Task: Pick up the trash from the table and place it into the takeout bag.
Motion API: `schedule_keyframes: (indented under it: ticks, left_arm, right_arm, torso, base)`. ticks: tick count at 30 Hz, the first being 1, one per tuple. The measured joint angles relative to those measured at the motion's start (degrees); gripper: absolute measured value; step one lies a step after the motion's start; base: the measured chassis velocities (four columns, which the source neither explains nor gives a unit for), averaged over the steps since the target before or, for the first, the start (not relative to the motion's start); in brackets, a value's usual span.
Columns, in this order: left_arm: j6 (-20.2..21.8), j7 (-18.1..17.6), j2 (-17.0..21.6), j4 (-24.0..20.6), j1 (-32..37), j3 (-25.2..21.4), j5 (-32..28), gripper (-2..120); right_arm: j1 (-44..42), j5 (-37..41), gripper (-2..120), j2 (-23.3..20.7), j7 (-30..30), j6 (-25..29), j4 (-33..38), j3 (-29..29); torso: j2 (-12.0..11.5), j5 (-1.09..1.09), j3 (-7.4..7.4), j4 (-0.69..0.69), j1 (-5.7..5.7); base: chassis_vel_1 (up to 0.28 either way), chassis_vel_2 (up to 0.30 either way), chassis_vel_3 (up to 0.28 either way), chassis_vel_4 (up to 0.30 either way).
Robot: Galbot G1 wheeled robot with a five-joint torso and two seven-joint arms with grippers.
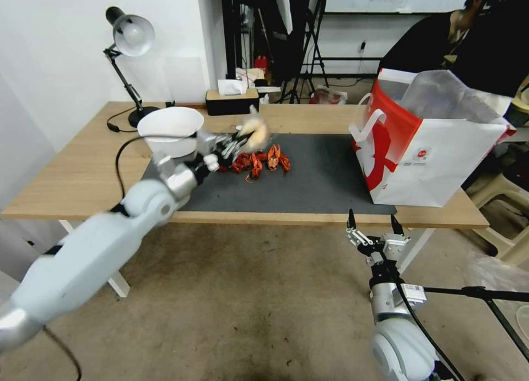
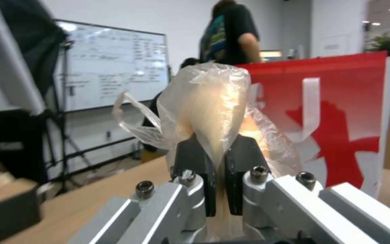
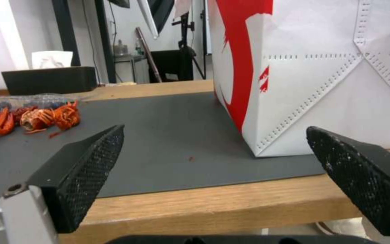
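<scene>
My left gripper (image 1: 245, 139) is shut on a beige plastic-wrapped wad (image 1: 255, 132), held in the air over the dark mat (image 1: 319, 177) of the table (image 1: 71, 177). In the left wrist view the wad (image 2: 208, 105) bulges out above the closed fingers (image 2: 195, 166), with the red side of the takeout bag (image 2: 339, 112) beyond it. Red shell leftovers (image 1: 259, 162) lie on the mat just under the gripper. A pale bowl (image 1: 171, 129) sits beside my left forearm. The takeout bag (image 1: 435, 150) stands open at the table's right end. My right gripper (image 1: 373, 226) is held open in front of the front edge, a little above table height, near the bag (image 3: 321, 67).
A desk lamp (image 1: 129, 39) and a black tissue box (image 1: 231, 99) stand at the back of the table. A person in black sits behind the bag. Tripod legs and a pale stool (image 1: 507, 205) are to the right.
</scene>
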Motion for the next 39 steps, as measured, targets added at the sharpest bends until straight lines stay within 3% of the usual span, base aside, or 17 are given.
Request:
schedule_keyframes:
  ticks: [1,3,5,7,9,15,16,28,35,39]
  left_arm:
    - [0.00,-0.09,-0.79,1.09,-3.75,3.01,-0.68,3]
    - [0.00,-0.13,-1.25,1.62,-5.56,4.38,-0.97,3]
    - [0.06,-0.38,-4.33,4.59,-12.85,9.37,-2.25,3]
    - [0.07,-0.46,-5.41,5.63,-14.68,10.45,-2.54,3]
    - [0.18,-0.75,-9.13,8.56,-19.37,13.51,-3.63,3]
    - [0.25,-1.40,-13.59,11.41,-23.95,16.77,-4.87,3]
    - [0.38,-1.74,-17.27,13.71,-27.32,19.43,-5.72,3]
    - [1.33,-0.87,-25.91,20.93,-36.47,28.69,-8.53,3]
    - [1.93,0.55,-29.45,24.50,-38.70,31.44,-8.68,3]
    - [2.26,2.67,-33.31,28.52,-40.20,32.47,-8.07,3]
  right_arm:
    - [0.04,-0.05,100,0.03,0.00,0.00,-0.01,0.01]
    - [0.06,-0.06,100,0.06,0.00,0.00,-0.01,0.02]
    - [0.02,-0.14,100,0.20,0.01,-0.02,0.05,0.11]
    - [-0.03,-0.21,100,0.25,0.03,-0.03,0.08,0.12]
    - [-0.11,-0.46,100,0.46,0.08,-0.05,0.11,0.14]
    - [-0.16,-0.59,100,0.68,0.13,-0.06,0.09,0.15]
    - [-0.16,-0.70,100,0.78,0.15,-0.06,0.07,0.12]
    - [-0.28,-1.12,100,1.26,0.08,-0.08,0.00,-0.34]
    - [-0.28,-1.14,100,1.31,0.01,0.01,-0.19,-0.40]
    - [-0.33,-1.21,100,1.60,-0.05,0.25,-0.46,-0.48]
  torso:
    - [0.00,0.00,0.00,-0.01,0.00]
    - [0.00,0.02,0.00,-0.02,0.00]
    - [0.00,0.00,-0.01,-0.01,0.00]
    - [0.00,0.01,-0.01,-0.01,0.00]
    - [0.00,0.00,-0.01,0.00,0.01]
    - [0.00,0.01,-0.01,-0.01,0.00]
    - [0.00,0.01,-0.01,0.00,0.00]
    - [0.00,0.01,-0.01,0.00,-0.01]
    - [0.00,0.00,-0.01,0.01,-0.01]
    - [0.00,0.01,-0.01,0.00,-0.01]
  base:
    - [0.000,0.000,0.000,0.000]
    - [0.000,0.000,0.000,0.000]
    - [0.000,0.000,0.000,0.000]
    - [0.000,0.000,0.000,0.000]
    - [0.000,0.000,0.000,0.000]
    - [0.000,0.000,0.000,0.000]
    - [0.000,0.000,0.000,0.000]
    - [0.000,0.000,0.000,0.000]
    - [0.000,0.000,0.000,0.000]
    - [0.000,0.000,0.000,0.000]
